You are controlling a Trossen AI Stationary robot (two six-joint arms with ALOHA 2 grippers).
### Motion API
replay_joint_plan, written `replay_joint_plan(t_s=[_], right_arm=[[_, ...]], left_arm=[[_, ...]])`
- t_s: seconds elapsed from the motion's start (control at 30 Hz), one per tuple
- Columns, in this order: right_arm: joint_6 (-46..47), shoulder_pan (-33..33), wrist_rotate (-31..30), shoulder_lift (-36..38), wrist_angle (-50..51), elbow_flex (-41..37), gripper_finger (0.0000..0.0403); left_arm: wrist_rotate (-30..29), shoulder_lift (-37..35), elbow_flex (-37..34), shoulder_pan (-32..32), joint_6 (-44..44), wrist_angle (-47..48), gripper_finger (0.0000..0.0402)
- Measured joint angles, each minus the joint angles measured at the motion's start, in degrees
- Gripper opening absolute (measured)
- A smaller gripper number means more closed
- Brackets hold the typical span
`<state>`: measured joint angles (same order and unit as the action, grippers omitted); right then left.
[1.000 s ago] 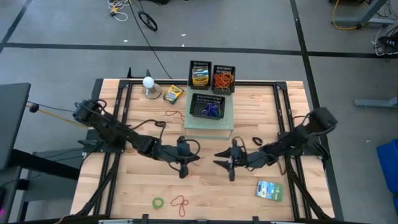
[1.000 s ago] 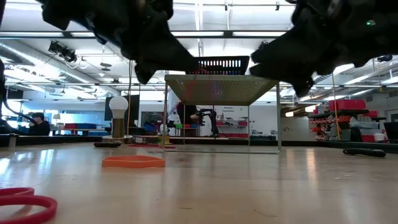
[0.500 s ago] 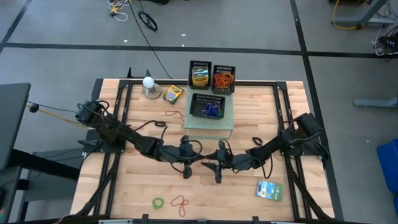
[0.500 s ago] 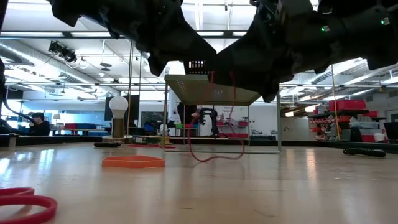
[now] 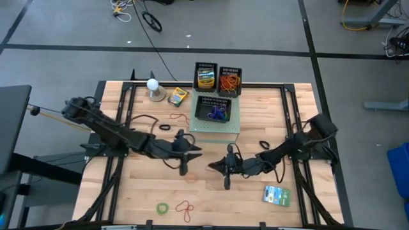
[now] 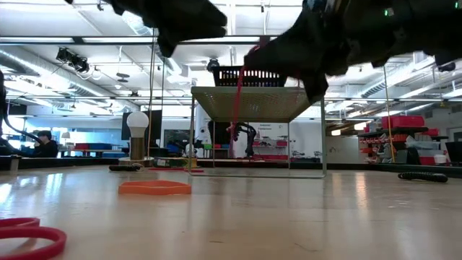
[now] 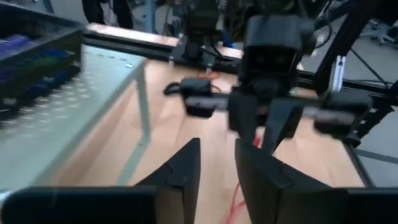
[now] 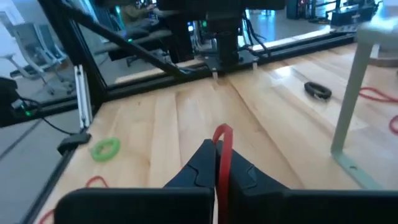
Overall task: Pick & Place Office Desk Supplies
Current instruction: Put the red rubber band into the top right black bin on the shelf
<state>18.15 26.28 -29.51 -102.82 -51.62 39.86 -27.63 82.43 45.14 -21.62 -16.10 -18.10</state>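
Note:
My right gripper [image 5: 213, 168] [image 8: 219, 160] is shut on a red rubber band [image 8: 222, 142], which hangs from it above the middle of the table [image 6: 237, 101]. My left gripper [image 5: 195, 151] [image 7: 217, 167] stands open and empty just to its left and a little farther back, facing it, fingers apart. Further office desk supplies lie on the table by their flat sides: a red band [image 5: 178, 118], black bands [image 5: 165, 128] [image 5: 264, 145], a green band [image 5: 163, 207], a red band [image 5: 185, 208], a crayon box [image 5: 177, 96] and a green packet [image 5: 276, 195]. My right gripper pinches the red rubber band near its upper end [image 8: 219, 151] between its two fingertips. A short loop [image 8: 222, 130] sticks up past the tips. The fingers come nearly level from the table's right side. The band hangs slack below them [image 6: 234, 124], clear of the table.
Two black baskets [image 5: 205, 76] [image 5: 230, 80] stand at the far edge, one with a crayon box, one with orange bands. A third basket [image 5: 213, 110] with blue and purple bands sits on a pale stand [image 5: 215, 131]. A white ball on a base [image 5: 153, 87] stands far left.
The red band first hung from my left gripper, then as a wide loop between both grippers; now it hangs as a narrow strand from my right gripper alone. My right gripper came toward the table's left and took hold. My left gripper let go, rose and drew back leftward.

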Motion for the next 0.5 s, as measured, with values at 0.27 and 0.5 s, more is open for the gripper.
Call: replay_joint_plan(t_s=[0.27,0.5], right_arm=[[-0.02,-0.14,-2.08,13.84,13.81,0.02,0.0002],[-3.18,-2.22,-4.66,26.62,36.59,7.47,0.0001]], left_arm=[[-0.63,-7.94,-16.12,1.55,4.83,-19.19,0.0119],[-0.97,-10.31,-31.10,5.26,8.50,-43.55,0.0119]])
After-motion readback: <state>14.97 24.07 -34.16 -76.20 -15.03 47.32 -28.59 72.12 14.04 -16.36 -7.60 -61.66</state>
